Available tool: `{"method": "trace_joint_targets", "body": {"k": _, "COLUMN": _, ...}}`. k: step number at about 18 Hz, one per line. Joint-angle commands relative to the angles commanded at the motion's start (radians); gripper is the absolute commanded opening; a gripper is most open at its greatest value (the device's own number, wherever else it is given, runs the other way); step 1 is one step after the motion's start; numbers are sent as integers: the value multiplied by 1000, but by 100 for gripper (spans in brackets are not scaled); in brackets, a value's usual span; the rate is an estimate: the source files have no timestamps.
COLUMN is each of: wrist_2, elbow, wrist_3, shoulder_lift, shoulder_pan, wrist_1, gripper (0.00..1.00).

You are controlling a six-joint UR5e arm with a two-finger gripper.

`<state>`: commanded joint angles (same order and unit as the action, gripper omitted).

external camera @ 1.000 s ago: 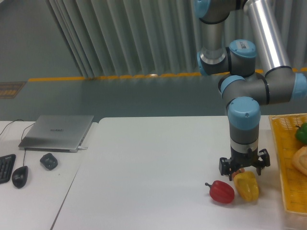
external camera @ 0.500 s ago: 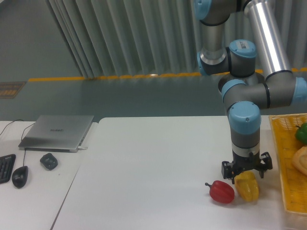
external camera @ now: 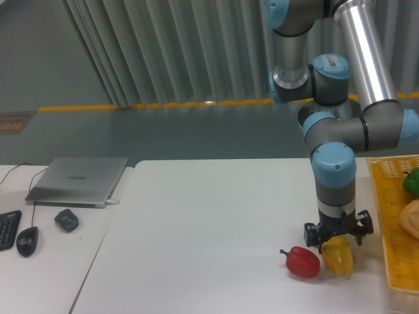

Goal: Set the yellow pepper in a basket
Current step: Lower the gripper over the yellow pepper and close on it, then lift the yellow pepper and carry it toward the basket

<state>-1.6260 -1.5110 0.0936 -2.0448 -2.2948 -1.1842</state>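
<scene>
Fixed camera: claw lowered over the yellow pepper, basket at the right edge.

Item one, the claw (external camera: 338,239), is held upright and directly over the yellow pepper (external camera: 338,257), its jaws spread to either side of the pepper's top, presumably so that a close can be made on the crown; whether contact is already made cannot be told. The yellow pepper is seated on the white bench (external camera: 216,229), just beside a red pepper (external camera: 302,261) on its left, which is judged a risk of being nudged. The basket (external camera: 386,216) is set to the right, near the pepper, partly cut off by the frame, with a green item (external camera: 412,182) and a pale one (external camera: 410,219) inside. A laptop (external camera: 78,180) and mouse (external camera: 27,241) are kept well apart at the left.
</scene>
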Motion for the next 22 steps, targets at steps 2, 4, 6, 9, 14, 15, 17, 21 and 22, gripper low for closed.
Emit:
{"method": "trace_joint_targets", "body": {"k": 2, "wrist_2": 2, "elbow": 0, "wrist_3": -2, "shoulder_lift": 3, "shoulder_pan": 2, "wrist_1": 0, "gripper": 74}}
{"method": "trace_joint_targets", "body": {"k": 4, "wrist_2": 2, "elbow": 0, "wrist_3": -3, "shoulder_lift": 8, "shoulder_pan": 2, "wrist_1": -2, "gripper": 64}}
{"method": "trace_joint_targets", "body": {"k": 6, "wrist_2": 2, "elbow": 0, "wrist_3": -3, "shoulder_lift": 14, "shoulder_pan": 2, "wrist_1": -2, "gripper": 57}}
{"method": "trace_joint_targets", "body": {"k": 9, "wrist_2": 3, "elbow": 3, "wrist_3": -3, "shoulder_lift": 29, "shoulder_pan": 0, "wrist_1": -5, "gripper": 49}}
{"method": "trace_joint_targets", "body": {"k": 14, "wrist_2": -2, "elbow": 23, "wrist_3": -3, "shoulder_lift": 96, "shoulder_pan": -2, "wrist_1": -60, "gripper": 50}}
{"method": "trace_joint_targets", "body": {"k": 15, "wrist_2": -2, "elbow": 31, "wrist_3": -3, "shoulder_lift": 109, "shoulder_pan": -2, "wrist_1": -81, "gripper": 50}}
{"method": "trace_joint_targets", "body": {"k": 17, "wrist_2": -2, "elbow": 35, "wrist_3": -30, "shoulder_lift": 135, "shoulder_pan": -6, "wrist_1": -130, "gripper": 50}}
{"method": "trace_joint_targets", "body": {"k": 21, "wrist_2": -12, "elbow": 41, "wrist_3": -257, "shoulder_lift": 161, "shoulder_pan": -35, "wrist_1": -178, "gripper": 50}}
{"method": "trace_joint_targets", "body": {"k": 22, "wrist_2": -34, "elbow": 40, "wrist_3": -337, "shoulder_lift": 164, "shoulder_pan": -50, "wrist_1": -182, "gripper": 50}}
